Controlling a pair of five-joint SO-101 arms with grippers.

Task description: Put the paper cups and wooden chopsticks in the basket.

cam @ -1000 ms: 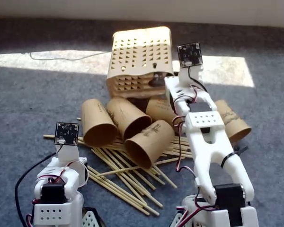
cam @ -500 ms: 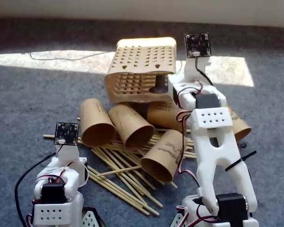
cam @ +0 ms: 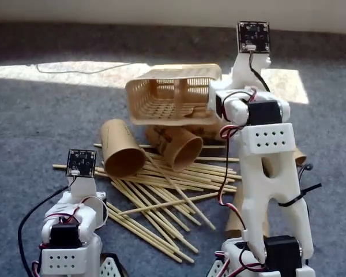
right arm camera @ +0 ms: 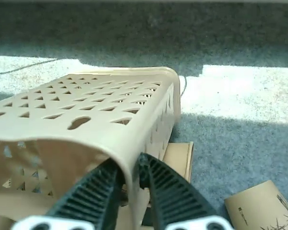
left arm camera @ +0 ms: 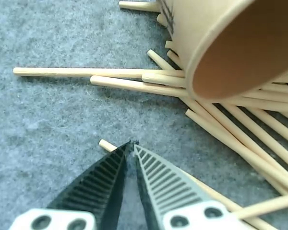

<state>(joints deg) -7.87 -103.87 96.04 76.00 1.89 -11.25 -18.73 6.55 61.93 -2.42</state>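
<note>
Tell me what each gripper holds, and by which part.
The right gripper pinches the basket by the edge of its wall, near a corner. The left gripper is shut and holds nothing.

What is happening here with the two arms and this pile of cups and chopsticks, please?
The right gripper is clamped on a side wall of the basket and holds it tipped on its side above the pile. Nothing can be seen inside it. The paper cups and wooden chopsticks lie loose on the carpet. The left gripper is shut and empty, low over the end of a chopstick.
</note>
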